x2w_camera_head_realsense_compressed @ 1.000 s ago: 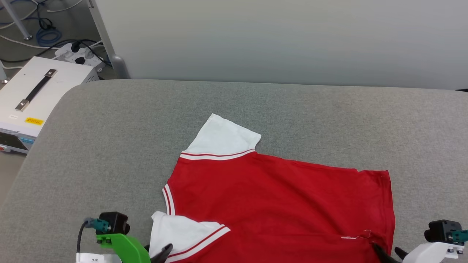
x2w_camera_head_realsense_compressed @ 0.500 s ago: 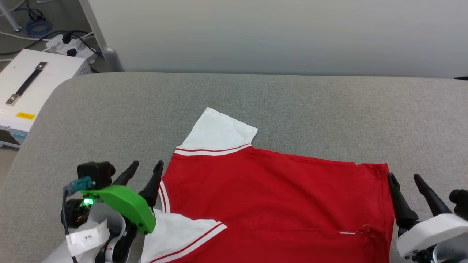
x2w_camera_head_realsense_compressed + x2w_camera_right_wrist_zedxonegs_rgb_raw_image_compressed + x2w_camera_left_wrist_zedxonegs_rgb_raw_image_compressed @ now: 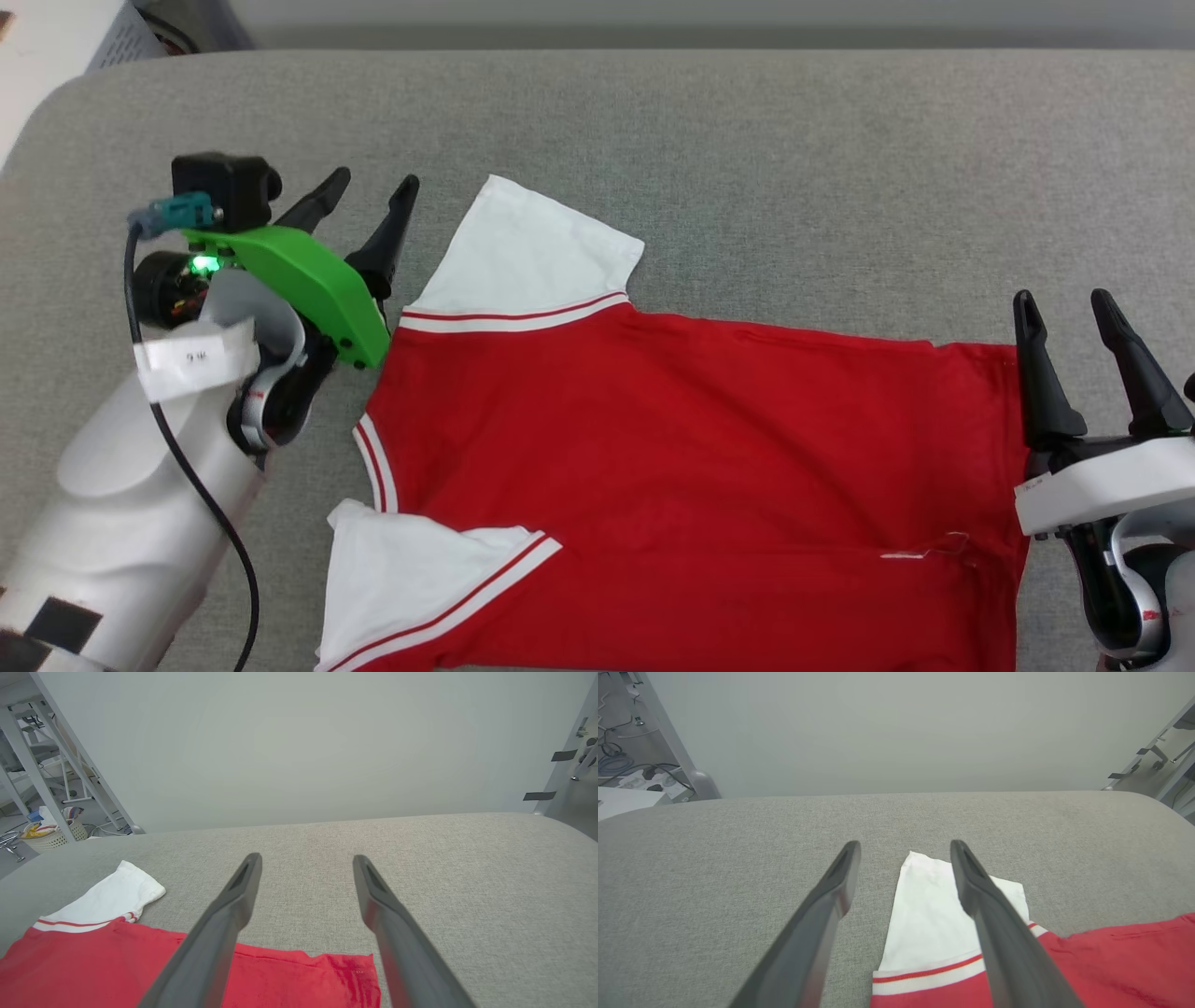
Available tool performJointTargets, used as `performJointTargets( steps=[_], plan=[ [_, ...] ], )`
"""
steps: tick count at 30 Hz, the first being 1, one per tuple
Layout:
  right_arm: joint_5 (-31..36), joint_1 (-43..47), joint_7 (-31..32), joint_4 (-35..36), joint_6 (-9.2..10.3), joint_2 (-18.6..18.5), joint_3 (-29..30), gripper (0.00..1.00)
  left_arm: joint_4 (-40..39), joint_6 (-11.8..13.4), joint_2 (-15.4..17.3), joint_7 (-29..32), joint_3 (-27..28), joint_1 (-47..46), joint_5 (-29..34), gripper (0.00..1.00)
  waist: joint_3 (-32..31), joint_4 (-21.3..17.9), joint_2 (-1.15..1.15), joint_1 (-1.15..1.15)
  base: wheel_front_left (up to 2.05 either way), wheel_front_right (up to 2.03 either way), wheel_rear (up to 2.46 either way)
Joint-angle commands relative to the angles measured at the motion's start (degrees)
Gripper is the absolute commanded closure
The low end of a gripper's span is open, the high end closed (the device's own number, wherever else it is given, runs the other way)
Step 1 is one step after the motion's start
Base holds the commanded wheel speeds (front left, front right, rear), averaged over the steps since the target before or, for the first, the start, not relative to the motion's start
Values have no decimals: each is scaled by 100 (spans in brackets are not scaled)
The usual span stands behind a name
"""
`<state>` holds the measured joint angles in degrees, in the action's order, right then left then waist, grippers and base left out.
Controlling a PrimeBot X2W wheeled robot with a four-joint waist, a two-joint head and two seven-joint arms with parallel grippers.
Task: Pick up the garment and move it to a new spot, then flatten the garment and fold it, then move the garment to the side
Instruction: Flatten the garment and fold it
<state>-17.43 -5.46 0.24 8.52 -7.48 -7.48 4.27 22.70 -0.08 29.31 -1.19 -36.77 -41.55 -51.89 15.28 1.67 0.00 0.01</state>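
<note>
The grey cloth-covered worktop (image 3: 747,140) fills almost the whole head view. On it, from the centre down to the bottom edge, the red shirt (image 3: 691,467) lies spread flat with a plain red side up, its neck toward the left of the frame and its hem toward the right.

My left arm comes in from the lower left. My left pincer (image 3: 375,179) sits in the upper left with its two fingers spread wide and nothing between them. The inner finger is just beside the edge of the upper sleeve (image 3: 527,247); whether it touches the cloth I cannot tell. In the left wrist view that white sleeve shows between and behind my fingers.

My right pincer (image 3: 1063,299) is at the right edge, also wide apart and empty, with one finger at the top corner of the hem. In the right wrist view that red corner shows low between the fingers.

The lower sleeve (image 3: 401,579), white with a red-and-white band, lies at the lower left.

A small pale thread (image 3: 920,551) shows near the hem.
</note>
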Motion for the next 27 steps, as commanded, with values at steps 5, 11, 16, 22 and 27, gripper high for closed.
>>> performJointTargets(
  steps=[5, 11, 16, 22, 27],
  plan=[
    [78, -287, -52, -42, -1, 31, -37, 0, 734, -498, -55, 862, -157, -903, -215, 0, 687, -486, 0, -1, 0, 0, 0],
    [1, -468, -145, -138, -1, 87, -153, 0, 1355, -710, 110, 2172, -446, -1657, -564, 0, 951, -827, 0, -1, 0, 0, 0],
    [-93, -534, -228, -252, -1, 141, -171, 0, 1612, -736, 208, 3090, -666, -2064, -919, 0, 1183, -1024, 0, -1, 0, 0, 0],
    [-189, -601, -308, -299, -1, 185, -226, 0, 2012, -739, 309, 3743, -930, -2325, -1012, 0, 1378, -1163, 0, -1, 0, 0, 0],
    [-228, -618, -314, -325, -1, 216, -227, 0, 2346, -739, 256, 4217, -1124, -2298, -1097, 0, 1420, -1210, 0, -1, 0, 0, 0]
  ],
)
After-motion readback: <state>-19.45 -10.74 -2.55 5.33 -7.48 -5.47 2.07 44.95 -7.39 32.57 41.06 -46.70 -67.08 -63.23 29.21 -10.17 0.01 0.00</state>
